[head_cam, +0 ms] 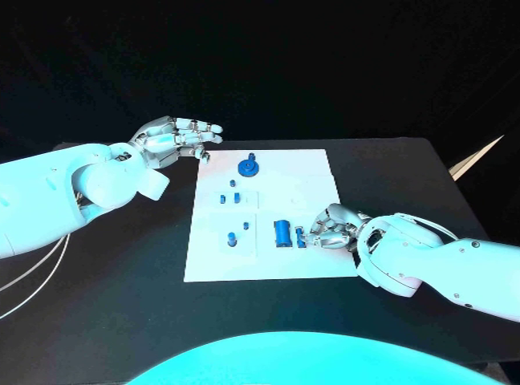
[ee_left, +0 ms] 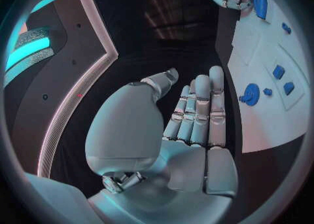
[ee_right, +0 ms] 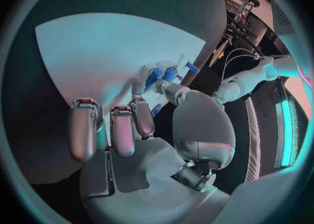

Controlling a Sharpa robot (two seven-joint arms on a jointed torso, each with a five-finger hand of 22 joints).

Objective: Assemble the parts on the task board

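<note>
Task board (head_cam: 294, 180), white, mid-surface. Small blue part (head_cam: 299, 237) pinched by right hand (head_cam: 333, 227) at board's near right (beside blue cylinder (head_cam: 282, 232)). Left hand (head_cam: 176, 138) held wide, empty. Risk: part slipped or tilted if misaligned.

A black table (head_cam: 121, 305) carries the scene and runs back to a black backdrop (head_cam: 330, 64) at the far side. Thin pale cables (head_cam: 29, 277) trail over the table's left part. A pale pointed strip (head_cam: 474, 158) juts in at the table's far right corner.
</note>
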